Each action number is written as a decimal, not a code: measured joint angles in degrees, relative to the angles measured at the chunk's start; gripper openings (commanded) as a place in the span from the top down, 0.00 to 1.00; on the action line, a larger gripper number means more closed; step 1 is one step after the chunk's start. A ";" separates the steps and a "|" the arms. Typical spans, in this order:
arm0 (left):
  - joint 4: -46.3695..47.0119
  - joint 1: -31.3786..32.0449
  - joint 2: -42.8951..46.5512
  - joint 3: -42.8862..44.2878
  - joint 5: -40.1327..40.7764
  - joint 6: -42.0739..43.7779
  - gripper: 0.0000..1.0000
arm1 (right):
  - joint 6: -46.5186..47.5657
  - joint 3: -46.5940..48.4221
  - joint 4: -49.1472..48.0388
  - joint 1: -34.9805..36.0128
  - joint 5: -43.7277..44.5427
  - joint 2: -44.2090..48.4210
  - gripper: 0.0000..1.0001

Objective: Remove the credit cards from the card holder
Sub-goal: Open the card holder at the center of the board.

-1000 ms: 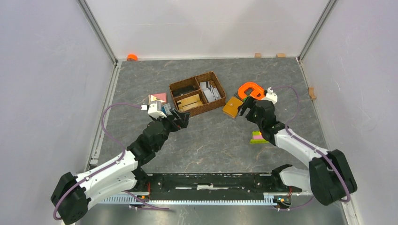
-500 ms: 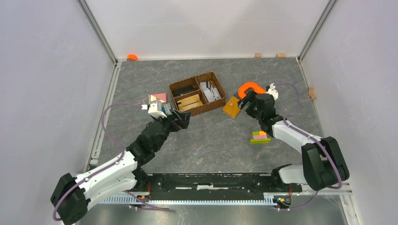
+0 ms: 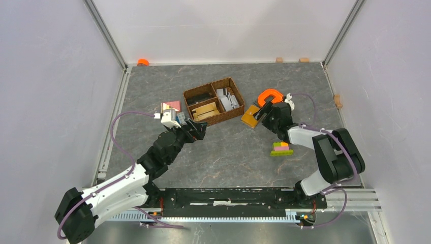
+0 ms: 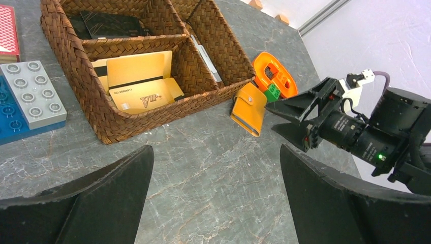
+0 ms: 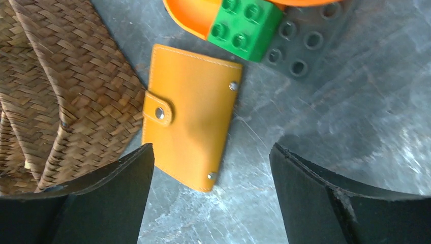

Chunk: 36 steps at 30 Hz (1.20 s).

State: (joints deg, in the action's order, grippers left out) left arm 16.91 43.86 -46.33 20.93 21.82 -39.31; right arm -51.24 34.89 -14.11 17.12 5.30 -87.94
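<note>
**A:** How far along is the task at this moment?

**B:** In my judgement it is at the very beginning. The card holder (image 5: 190, 117) lies flat on the surface (image 3: 228, 152), in the far half, between the middle and the right edge. It is closed, its closure tab (image 5: 158, 113) is snapped down, and no card shows out of it.

**A:** What is around it?

**B:** The wicker basket (image 3: 213, 100) is just beside it, on the side toward the left edge. I cannot tell if the two touch. The orange ring (image 3: 272, 96), with a green brick (image 5: 244, 23) at it, is just beside the holder's far end.

**A:** And the pincers?

**B:** The right pincer (image 5: 211, 203) is released. Its jaws stand wide apart and grasp nothing, and in the wrist view the holder shows between them. I cannot tell whether the tips touch the leather. The left pincer (image 4: 216, 203) is also spread wide and empty. It is near the basket, toward the near edge, and well apart from the holder.

**A:** There are gold cards (image 4: 140, 81) in the basket. Do they count?

**B:** They lie in one compartment of the basket, but nothing shows that they belong to this holder, so I do not count them.

**A:** So what is left?

**B:** Almost everything, I think: to take hold of the holder, to open the tab, to unfold it, and to pull the cards out.
</note>
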 measured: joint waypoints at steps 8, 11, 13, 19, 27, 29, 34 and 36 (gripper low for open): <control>0.00 0.00 0.00 0.00 0.00 0.00 0.00 | -2.38 3.87 -5.01 0.00 -2.45 -6.23 0.19; 0.02 0.00 0.00 0.00 0.00 0.00 0.00 | -3.02 5.22 -6.01 0.00 -2.93 -8.13 0.24; 0.02 0.00 0.00 0.00 0.00 0.00 0.00 | -3.04 6.19 -6.19 0.00 -2.99 -9.22 0.32; 0.02 0.00 0.00 0.00 0.00 0.00 0.00 | -1.79 8.04 -4.87 -0.04 -1.38 -11.30 0.56; 0.00 0.00 -0.02 0.02 -0.02 0.00 0.00 | 4.42 15.28 1.92 1.84 2.82 -14.62 0.91; -0.02 0.00 -0.04 0.02 -0.02 0.00 0.00 | 6.64 16.76 4.31 3.32 4.35 -14.88 0.98; 0.00 0.00 -0.48 0.00 -0.39 -0.02 0.00 | 10.69 16.17 6.71 5.64 6.69 -12.92 0.99; -0.02 0.00 -1.07 0.02 -0.79 -0.02 0.00 | 11.85 13.25 7.21 6.43 6.36 -10.36 0.98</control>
State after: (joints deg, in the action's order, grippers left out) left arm 16.88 43.86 -47.40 20.95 21.04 -39.33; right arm -39.40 48.14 -6.90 23.55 11.66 -98.30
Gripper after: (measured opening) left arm 0.994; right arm 0.018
